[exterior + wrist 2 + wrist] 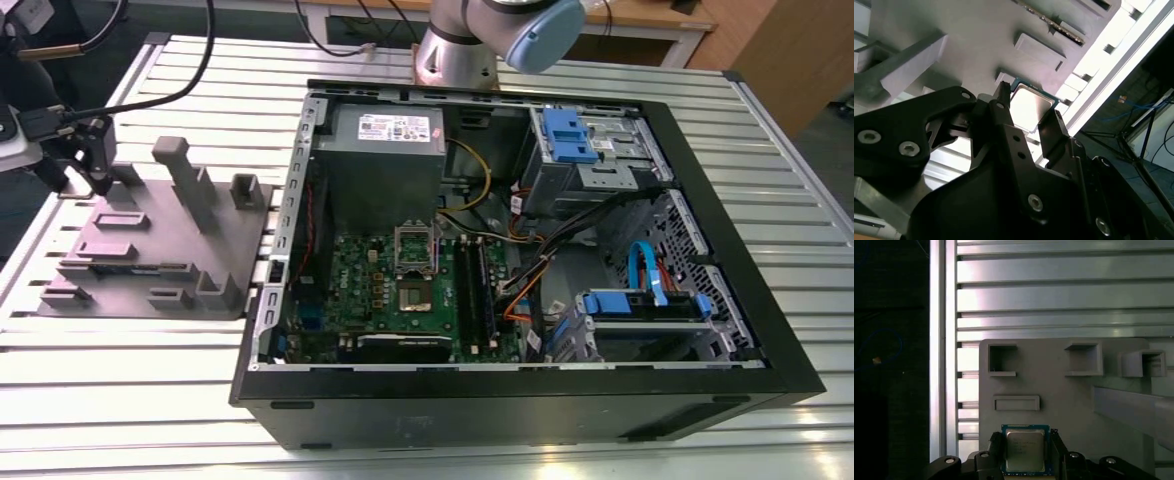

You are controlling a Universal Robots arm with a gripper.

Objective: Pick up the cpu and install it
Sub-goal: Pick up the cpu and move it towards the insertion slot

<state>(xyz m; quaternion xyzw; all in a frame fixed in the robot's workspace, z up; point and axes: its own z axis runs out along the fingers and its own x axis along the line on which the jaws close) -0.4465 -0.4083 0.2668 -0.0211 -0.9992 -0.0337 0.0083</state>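
Observation:
The cpu [1025, 450] is a small square chip with a silvery top and a green rim. It is held above one edge of the grey holder block [1064, 400], which carries several upright posts. My gripper [1025, 440] has a black finger pressed against each of two opposite sides of the chip. The second wrist view shows the cpu [1029, 105] between the same two fingers of my gripper [1029, 112]. In the exterior view my gripper [94, 185] hangs over the far corner of the holder block [160, 250] on that view's left.
An open computer case [534, 400] lies on the slatted aluminium table [174, 90], to the exterior view's right of the block. Inside are a green motherboard with a bare socket [414, 262], black memory sticks [474, 285], cables and blue drive brackets. The arm's base [461, 50] stands behind the case.

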